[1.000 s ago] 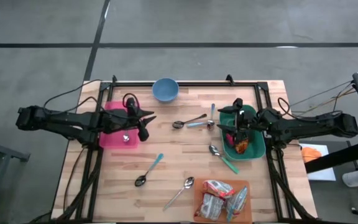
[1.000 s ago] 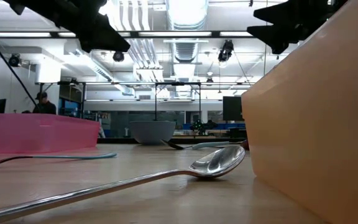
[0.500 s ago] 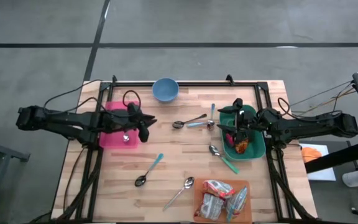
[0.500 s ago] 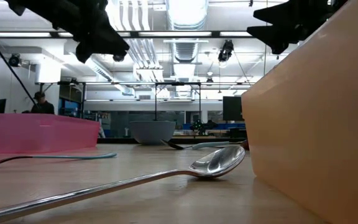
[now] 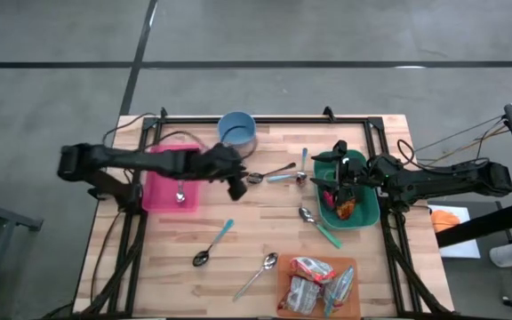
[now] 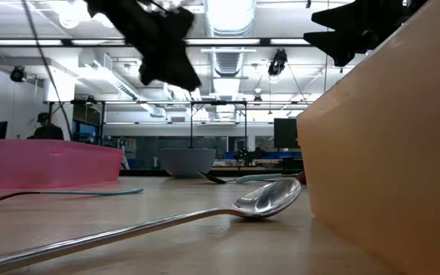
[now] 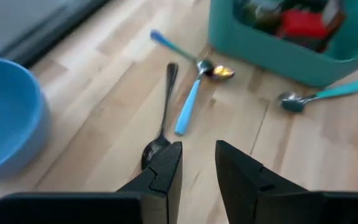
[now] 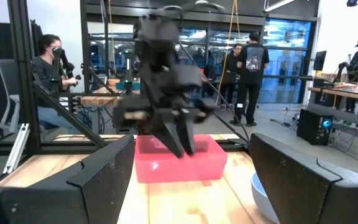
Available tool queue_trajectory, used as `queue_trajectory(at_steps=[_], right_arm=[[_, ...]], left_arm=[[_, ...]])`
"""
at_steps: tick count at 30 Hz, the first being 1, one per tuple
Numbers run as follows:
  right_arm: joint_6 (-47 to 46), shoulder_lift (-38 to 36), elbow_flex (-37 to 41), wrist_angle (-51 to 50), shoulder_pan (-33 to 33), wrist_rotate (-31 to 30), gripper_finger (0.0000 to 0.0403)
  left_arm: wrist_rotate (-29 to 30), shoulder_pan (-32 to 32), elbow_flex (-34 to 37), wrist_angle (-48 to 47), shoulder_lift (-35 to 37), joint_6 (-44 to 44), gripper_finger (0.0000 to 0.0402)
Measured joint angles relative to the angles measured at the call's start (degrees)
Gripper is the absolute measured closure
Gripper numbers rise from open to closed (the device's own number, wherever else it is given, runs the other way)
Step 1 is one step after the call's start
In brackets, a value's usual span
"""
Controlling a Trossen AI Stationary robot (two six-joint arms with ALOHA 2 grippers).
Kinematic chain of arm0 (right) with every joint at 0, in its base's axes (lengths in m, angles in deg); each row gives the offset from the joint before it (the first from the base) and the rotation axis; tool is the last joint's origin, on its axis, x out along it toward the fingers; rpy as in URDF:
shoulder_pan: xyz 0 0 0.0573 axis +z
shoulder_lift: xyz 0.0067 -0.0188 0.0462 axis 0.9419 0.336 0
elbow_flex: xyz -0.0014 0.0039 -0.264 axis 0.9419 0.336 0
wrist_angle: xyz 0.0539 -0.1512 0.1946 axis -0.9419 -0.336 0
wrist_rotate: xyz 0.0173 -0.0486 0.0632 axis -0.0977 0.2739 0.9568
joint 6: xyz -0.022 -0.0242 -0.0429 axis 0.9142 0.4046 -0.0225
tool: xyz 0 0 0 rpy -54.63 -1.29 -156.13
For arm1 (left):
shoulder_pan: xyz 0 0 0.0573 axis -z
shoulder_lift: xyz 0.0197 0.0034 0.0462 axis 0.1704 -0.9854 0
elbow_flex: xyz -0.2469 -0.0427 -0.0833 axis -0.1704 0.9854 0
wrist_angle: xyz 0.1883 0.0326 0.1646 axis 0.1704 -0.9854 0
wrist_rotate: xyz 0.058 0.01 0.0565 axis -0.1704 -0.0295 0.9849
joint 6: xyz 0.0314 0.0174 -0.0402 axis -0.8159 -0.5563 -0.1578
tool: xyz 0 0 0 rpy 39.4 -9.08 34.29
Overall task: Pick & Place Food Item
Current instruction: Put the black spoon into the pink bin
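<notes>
Food packets (image 5: pixel 316 283), orange tray (image 5: pixel 284 271), table's 5 o'clock: judged light, crinkly, slippery; pinch an edge. Left gripper (image 5: pixel 236 180) narrowly parted, empty; right gripper (image 5: pixel 334 188) spread wide.

Even overhead lighting; motion blur on the left arm, shallow focus at table height.

From above we find the table (image 5: pixel 265 218) evenly lit, with only faint, soft shadows beside the spoons. The left gripper (image 5: pixel 235 184) is smeared by motion blur in the high, low and right wrist views. In the low view bright ceiling strip lights (image 6: pixel 228 15) glare, arms read as silhouettes, and the near orange tray wall (image 6: pixel 388 145) is out of focus. The left wrist view is soft throughout.
</notes>
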Motion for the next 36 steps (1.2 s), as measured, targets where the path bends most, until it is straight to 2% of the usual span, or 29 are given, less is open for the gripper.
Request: queue_trajectory(at_steps=[4, 8, 12, 16, 29, 36], right_arm=[[0.2, 0.0, 0.0, 0.0, 0.0, 0.0, 0.0087], [0.0, 0.0, 0.0, 0.0, 0.0, 0.0, 0.0087], [0.2, 0.0, 0.0, 0.0, 0.0, 0.0, 0.0087], [0.0, 0.0, 0.0, -0.1, 0.0, 0.0, 0.0087], [0.3, 0.0, -0.1, -0.3, 0.0, 0.0, 0.0087], [0.0, 0.0, -0.1, -0.3, 0.0, 0.0, 0.0087]], left_arm=[[-6.3, -3.2, -5.9, -2.9, -9.4, -0.9, 0.0266], [-10.5, -5.3, -9.9, -2.7, -16.7, -1.5, 0.0184], [-10.7, -5.7, -12.9, -2.9, -21.8, -7.1, 0.0101], [-9.6, -5.5, -14.0, -2.7, -24.2, -12.5, 0.0055], [-7.2, -7.5, -13.9, 1.9, -30.2, -14.3, 0.0045], [-6.5, -8.3, -13.9, 4.1, -32.8, -14.5, 0.0069]])
